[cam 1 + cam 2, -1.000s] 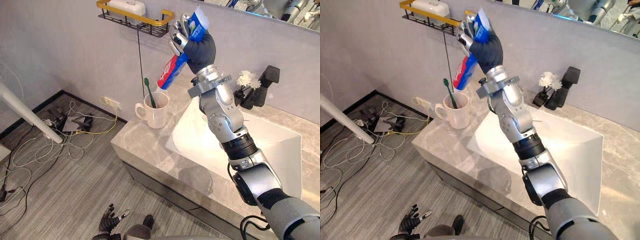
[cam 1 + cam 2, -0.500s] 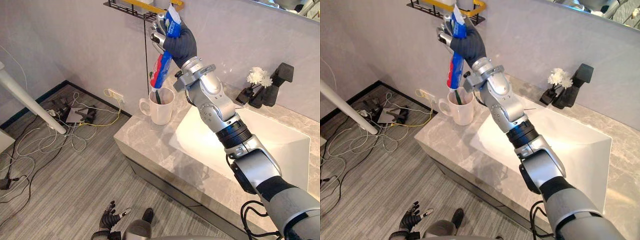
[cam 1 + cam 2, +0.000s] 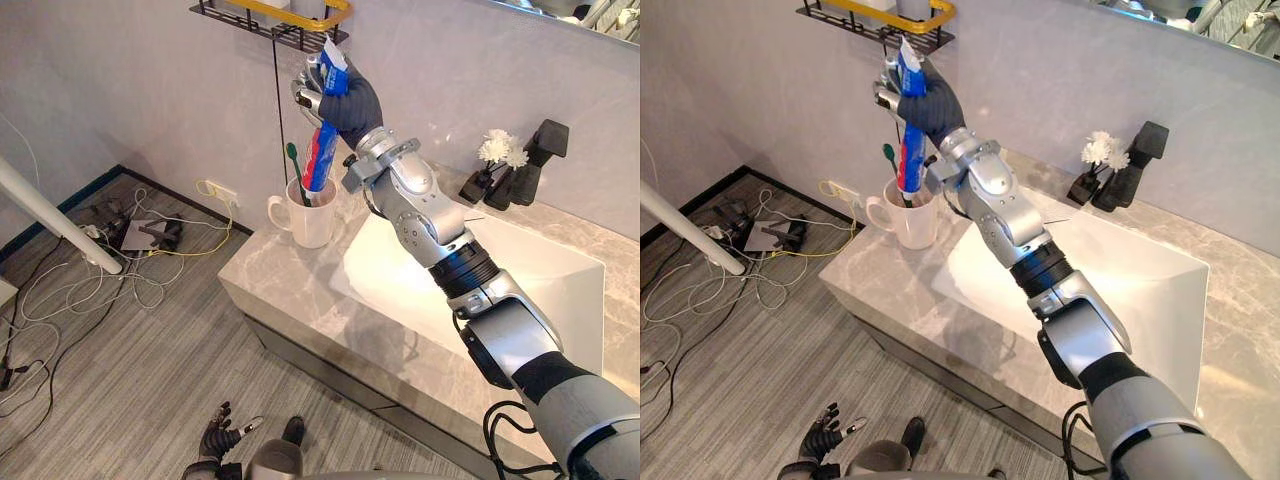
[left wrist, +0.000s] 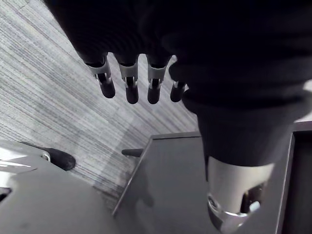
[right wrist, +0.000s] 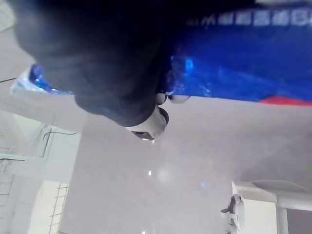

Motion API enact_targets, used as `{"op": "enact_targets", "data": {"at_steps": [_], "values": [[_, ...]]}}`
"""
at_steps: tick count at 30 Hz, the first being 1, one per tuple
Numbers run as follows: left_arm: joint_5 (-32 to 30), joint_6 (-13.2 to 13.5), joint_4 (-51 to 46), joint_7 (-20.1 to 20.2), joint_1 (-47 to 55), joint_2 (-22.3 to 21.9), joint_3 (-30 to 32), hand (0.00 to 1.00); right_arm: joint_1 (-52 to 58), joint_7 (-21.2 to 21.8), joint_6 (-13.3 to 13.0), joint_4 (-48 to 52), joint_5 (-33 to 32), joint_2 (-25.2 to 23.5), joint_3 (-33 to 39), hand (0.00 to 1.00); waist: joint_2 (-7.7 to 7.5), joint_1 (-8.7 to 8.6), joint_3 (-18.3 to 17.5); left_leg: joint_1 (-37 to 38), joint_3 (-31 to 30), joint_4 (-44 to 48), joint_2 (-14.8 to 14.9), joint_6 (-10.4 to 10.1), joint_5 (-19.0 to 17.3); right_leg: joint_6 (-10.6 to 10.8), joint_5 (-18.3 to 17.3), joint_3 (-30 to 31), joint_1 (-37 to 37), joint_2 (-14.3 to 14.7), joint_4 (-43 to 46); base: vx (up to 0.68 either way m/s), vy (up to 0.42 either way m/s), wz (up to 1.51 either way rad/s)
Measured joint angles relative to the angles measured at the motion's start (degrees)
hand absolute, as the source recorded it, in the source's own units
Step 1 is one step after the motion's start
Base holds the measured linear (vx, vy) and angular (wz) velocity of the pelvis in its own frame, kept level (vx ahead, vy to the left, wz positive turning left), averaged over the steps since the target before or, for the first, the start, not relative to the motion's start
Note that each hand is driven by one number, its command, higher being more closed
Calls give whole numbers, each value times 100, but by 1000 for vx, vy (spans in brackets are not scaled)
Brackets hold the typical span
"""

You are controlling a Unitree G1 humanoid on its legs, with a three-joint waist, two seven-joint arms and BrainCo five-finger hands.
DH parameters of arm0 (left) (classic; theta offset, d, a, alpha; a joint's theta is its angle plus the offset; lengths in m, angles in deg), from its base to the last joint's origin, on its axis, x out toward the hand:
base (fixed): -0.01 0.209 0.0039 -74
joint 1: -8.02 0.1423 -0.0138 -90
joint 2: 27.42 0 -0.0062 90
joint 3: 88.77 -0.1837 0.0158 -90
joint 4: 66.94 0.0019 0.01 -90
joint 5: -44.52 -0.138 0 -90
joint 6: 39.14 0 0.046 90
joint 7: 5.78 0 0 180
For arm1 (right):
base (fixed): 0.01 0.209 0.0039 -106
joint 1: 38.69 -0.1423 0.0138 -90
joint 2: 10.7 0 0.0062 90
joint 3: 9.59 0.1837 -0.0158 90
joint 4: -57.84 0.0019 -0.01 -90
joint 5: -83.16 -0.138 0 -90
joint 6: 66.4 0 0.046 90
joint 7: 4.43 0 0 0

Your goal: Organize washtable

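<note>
My right hand [image 3: 340,95] is shut on a blue and red toothpaste tube [image 3: 321,155], held nearly upright against the wall. The tube's lower end reaches the mouth of a white mug [image 3: 305,215] at the counter's back left corner. A green toothbrush [image 3: 294,165] stands in that mug beside the tube. In the right wrist view the blue tube [image 5: 234,63] lies against my curled fingers. My left hand [image 3: 215,440] hangs low near the floor, its fingers [image 4: 129,90] straight and holding nothing.
A black and yellow wire shelf [image 3: 270,15] hangs on the wall just above my right hand. The white sink basin [image 3: 480,290] is set in the grey marble counter [image 3: 290,300]. White flowers [image 3: 498,150] and a black faucet [image 3: 535,150] stand at the back. Cables [image 3: 100,270] lie on the floor.
My right hand has come down and leftward from beside the shelf, bringing the tube's lower end from above the mug down to its mouth. The camera view has also shifted.
</note>
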Motion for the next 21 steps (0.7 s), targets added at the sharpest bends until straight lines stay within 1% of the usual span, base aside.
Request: {"op": "enact_targets", "data": {"at_steps": [8, 13, 17, 18, 21], "values": [[3, 9, 3, 2, -18, -2, -6, 0, 104, -2, 0, -135, 98, -19, -81, 100, 26, -1, 78, 0, -15, 2, -3, 0, 1, 0, 0, -12, 3, -2, 16, 0, 0, 0], [67, 12, 4, 3, -20, -2, -6, 0, 532, -6, 10, -188, 267, -63, -80, 100, 25, 1, 137, -4, -30, 8, -14, 1, 1, 0, 0, -33, 5, -9, 22, 0, 0, 0], [100, 12, 5, 3, -20, -2, -6, 0, 590, -9, 10, -275, 328, -80, -78, 100, 30, -1, 142, -6, -34, 8, -14, 1, 1, 0, 0, -42, 5, -9, 24, 0, 0, 0], [103, 12, 5, 3, -20, -2, -6, 0, 591, -9, 10, -287, 379, -94, -78, 0, 32, -1, 143, -6, -34, 9, -14, 1, 1, 0, 0, -45, 5, -9, 24, 0, 0, 0], [104, 12, 5, 3, -20, -3, -8, 0, 611, -8, 10, -288, 475, -116, -78, 0, 39, -1, 149, -6, -40, 12, -15, 1, 1, 0, -1, -52, 3, -11, 40, 0, 0, 0]]}}
